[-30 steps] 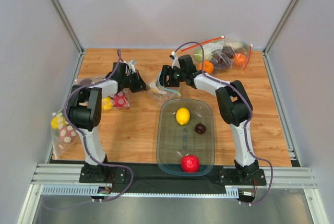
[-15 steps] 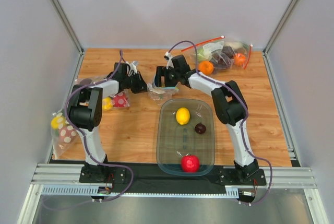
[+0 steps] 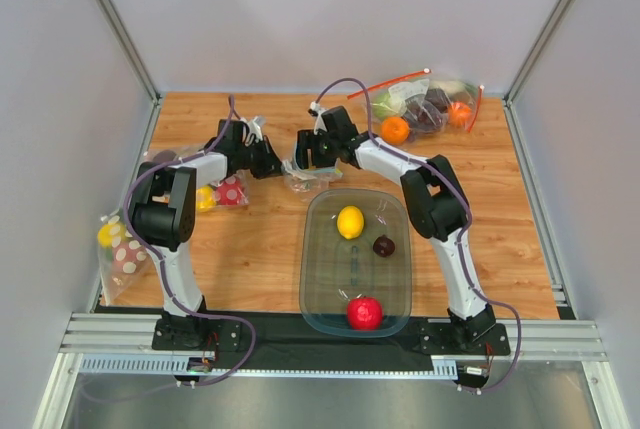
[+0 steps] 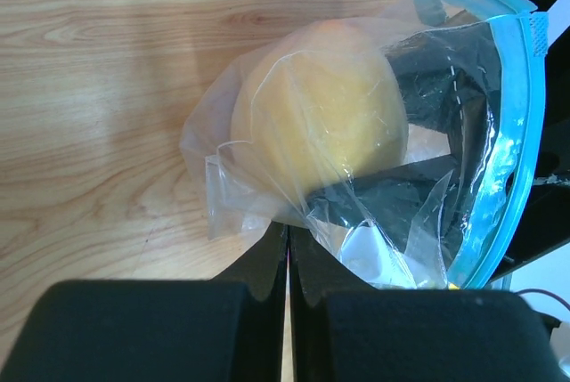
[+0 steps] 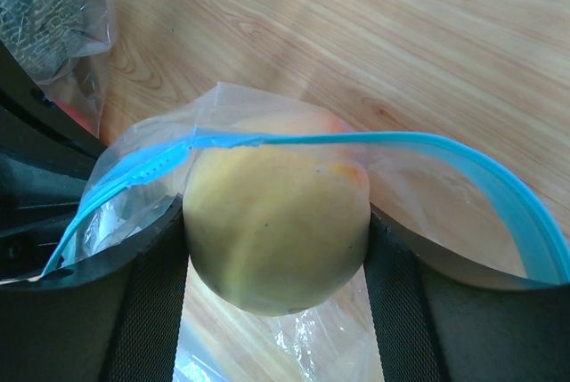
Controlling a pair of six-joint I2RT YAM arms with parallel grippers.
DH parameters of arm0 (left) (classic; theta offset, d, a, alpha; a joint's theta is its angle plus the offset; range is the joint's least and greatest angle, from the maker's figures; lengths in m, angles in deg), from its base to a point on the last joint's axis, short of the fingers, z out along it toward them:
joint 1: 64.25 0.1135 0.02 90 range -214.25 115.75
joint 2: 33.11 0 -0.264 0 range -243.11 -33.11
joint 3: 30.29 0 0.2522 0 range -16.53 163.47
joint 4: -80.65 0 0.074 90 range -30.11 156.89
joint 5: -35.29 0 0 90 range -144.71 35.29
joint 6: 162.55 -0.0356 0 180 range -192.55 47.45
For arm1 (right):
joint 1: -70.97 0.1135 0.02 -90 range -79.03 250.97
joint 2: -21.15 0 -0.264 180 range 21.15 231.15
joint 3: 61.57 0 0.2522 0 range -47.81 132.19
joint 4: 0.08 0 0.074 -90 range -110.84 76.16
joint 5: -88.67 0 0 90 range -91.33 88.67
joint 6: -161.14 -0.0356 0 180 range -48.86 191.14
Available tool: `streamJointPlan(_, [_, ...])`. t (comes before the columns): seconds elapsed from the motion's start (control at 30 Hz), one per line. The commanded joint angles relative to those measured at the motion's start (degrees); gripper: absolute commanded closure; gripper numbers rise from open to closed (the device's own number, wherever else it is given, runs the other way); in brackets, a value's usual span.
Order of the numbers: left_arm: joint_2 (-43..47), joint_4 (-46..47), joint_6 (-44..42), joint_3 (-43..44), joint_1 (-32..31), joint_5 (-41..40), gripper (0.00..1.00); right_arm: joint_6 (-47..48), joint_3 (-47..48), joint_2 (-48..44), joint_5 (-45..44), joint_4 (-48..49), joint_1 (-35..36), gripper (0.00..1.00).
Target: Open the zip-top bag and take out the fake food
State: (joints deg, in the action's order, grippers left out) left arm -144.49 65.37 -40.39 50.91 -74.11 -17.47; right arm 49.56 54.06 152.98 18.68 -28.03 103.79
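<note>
Right, nearest the bases we're seeing the glass dish [image 3: 305,289] holding the apple [image 3: 365,312], plum [image 3: 384,246] and lemon [image 3: 350,221], so three of four are out. Just past the dish's far rim, the zip-top bag [image 4: 267,186] is sitting between both arms, and the peach [image 5: 276,222] is the only fruit we're seeing in it.

The left gripper [image 4: 287,248] is pinching a fold of the bag's film, jaws pressed together. The right gripper [image 5: 276,231] is reaching in at the mouth and clamping the peach from both sides, with the blue zip strip [image 5: 374,142] lying across the peach's top. Further back, the bag with red zip strips [image 3: 430,104] is sitting well apart.

We're flagging these risks:
- The strip is crossing the peach, so pulling could be snagging it and dragging the whole bag along.
- The left pinch is only holding thin film, which could be slipping out under that drag.
- The peach is round and smooth, so it could be squirting free mid-pull.
</note>
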Motion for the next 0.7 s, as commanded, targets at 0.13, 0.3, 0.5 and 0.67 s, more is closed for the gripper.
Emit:
streamJointPlan(0.13, [1.33,2.40,-0.35,0.59,-0.77,1.61,1.00,-0.74,-2.11,-3.94,-0.67,0.22,2.25,0.76])
streamJointPlan(0.3, [1.86,3.36,0.80,-1.69,1.25,1.17,1.00,-1.53,-4.13,-8.95,-1.38,1.01,0.67,0.76])
streamJointPlan(0.5, [2.74,3.19,0.53,-3.10,3.19,0.56,1.00,-1.36,-7.38,-13.08,-2.17,1.63,-1.26,0.77])
streamJointPlan(0.67, [3.62,2.84,0.18,-3.45,3.63,0.21,1.00,-1.79,-9.14,-14.32,-2.43,1.19,-2.67,0.77])
